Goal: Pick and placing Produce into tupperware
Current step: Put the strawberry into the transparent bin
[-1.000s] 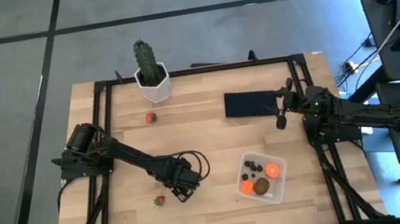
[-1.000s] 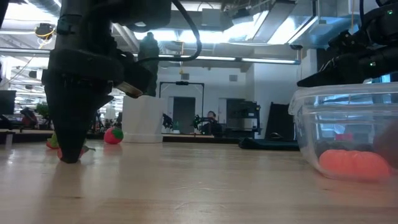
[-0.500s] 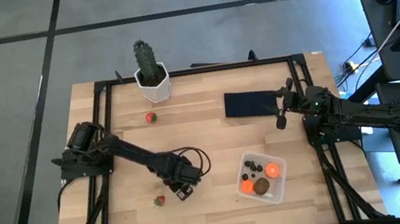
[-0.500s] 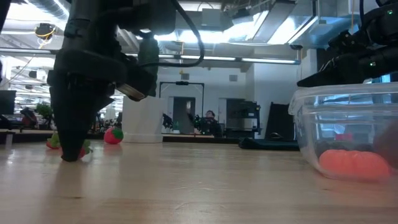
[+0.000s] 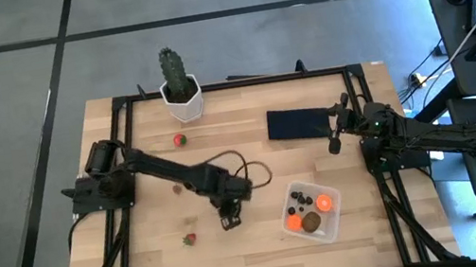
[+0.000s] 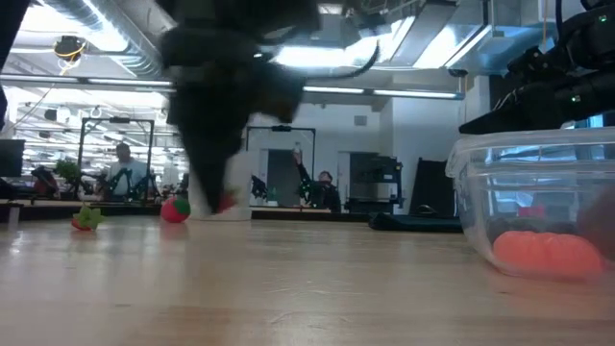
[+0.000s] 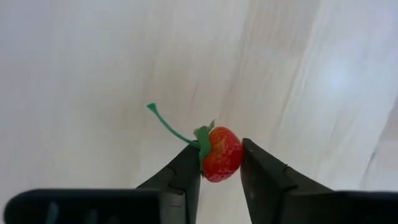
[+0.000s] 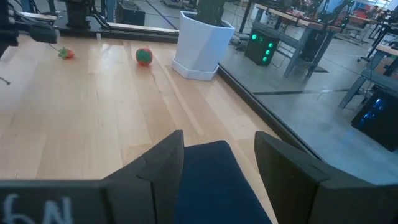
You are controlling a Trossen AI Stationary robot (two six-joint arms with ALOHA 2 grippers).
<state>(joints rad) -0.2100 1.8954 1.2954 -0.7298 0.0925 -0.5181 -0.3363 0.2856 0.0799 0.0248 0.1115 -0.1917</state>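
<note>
Above mid-table, left gripper (image 7: 221, 168) raised, clamping strawberry (image 7: 221, 154), right gripper (image 8: 219, 163) parted.

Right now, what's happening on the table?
The left gripper is shut on a strawberry and is in the air between the loose fruit and the clear box, which already holds some fruit. Two more strawberries lie on the table. The right gripper waits open over the black mat.

Right claw (image 8: 217, 155) open over black rectangle (image 8: 217, 183) — two strawberries (image 8: 143, 55) beyond.
</note>
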